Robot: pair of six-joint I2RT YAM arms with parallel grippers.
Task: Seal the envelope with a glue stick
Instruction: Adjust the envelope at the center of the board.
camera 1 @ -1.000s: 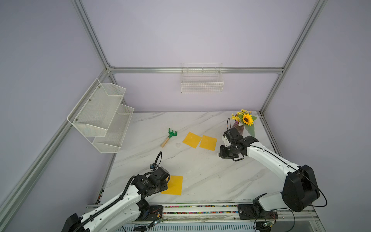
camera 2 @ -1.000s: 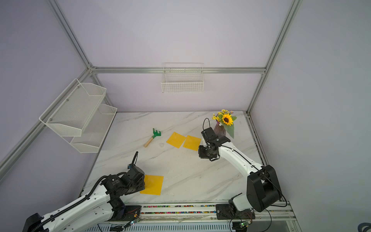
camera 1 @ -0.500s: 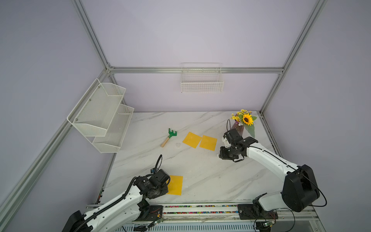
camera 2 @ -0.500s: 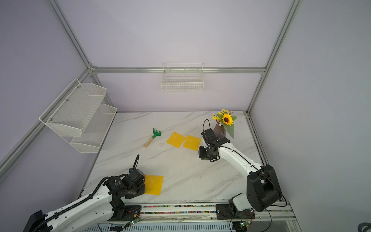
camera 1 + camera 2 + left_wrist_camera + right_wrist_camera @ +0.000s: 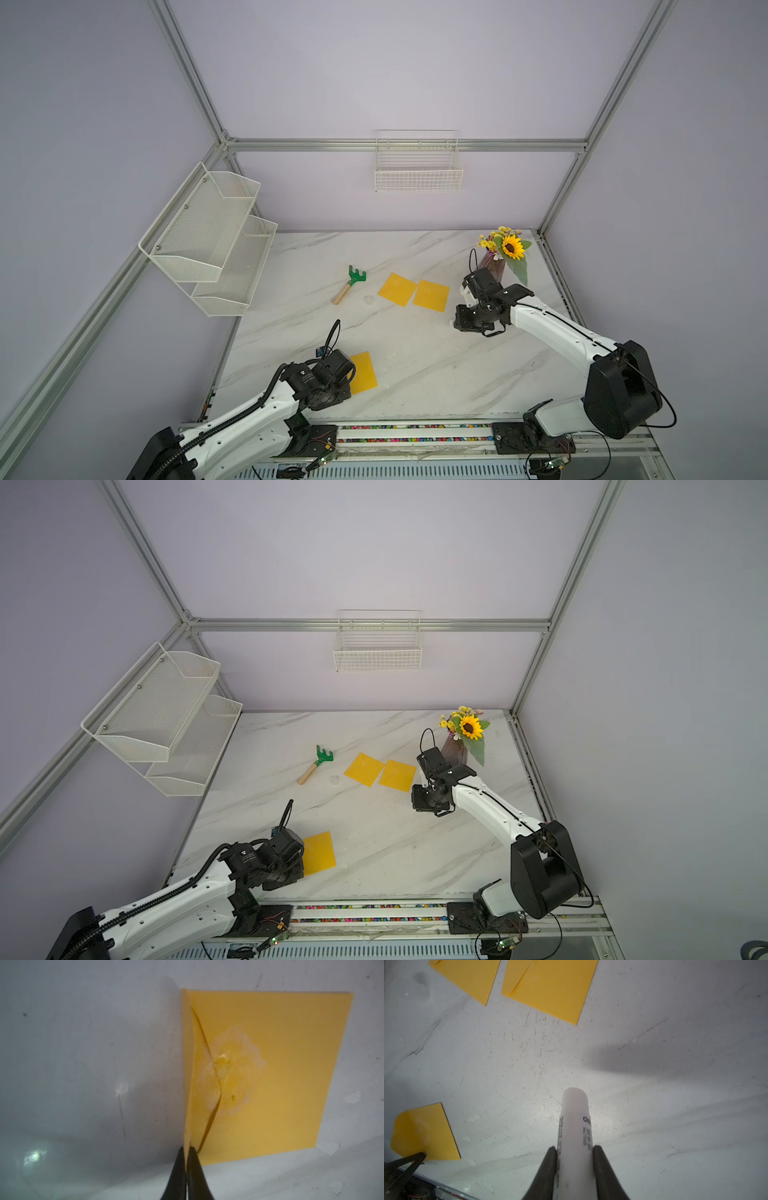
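A yellow envelope (image 5: 365,372) (image 5: 320,852) lies near the table's front left. In the left wrist view the envelope (image 5: 291,1084) carries a whitish glue smear (image 5: 234,1068) in its middle. Its flap (image 5: 188,1084) stands up on edge. My left gripper (image 5: 188,1149) is shut on the flap's lower end. My right gripper (image 5: 575,1147) is shut on the glue stick (image 5: 576,1118), a white tube with dark print. Its uncapped end points down over bare marble. In both top views that arm's wrist (image 5: 473,320) (image 5: 430,802) hovers at mid right, far from the envelope.
Two more yellow envelopes (image 5: 397,289) (image 5: 431,295) lie side by side at mid table. A green toy rake (image 5: 351,282) lies left of them. A vase of sunflowers (image 5: 500,255) stands at the back right. A wire shelf (image 5: 208,241) hangs on the left wall and a basket (image 5: 417,166) on the back wall.
My left gripper has closed on the envelope's flap, and the left arm has drawn slightly toward the table's front. The right arm with the glue stick has stayed still.
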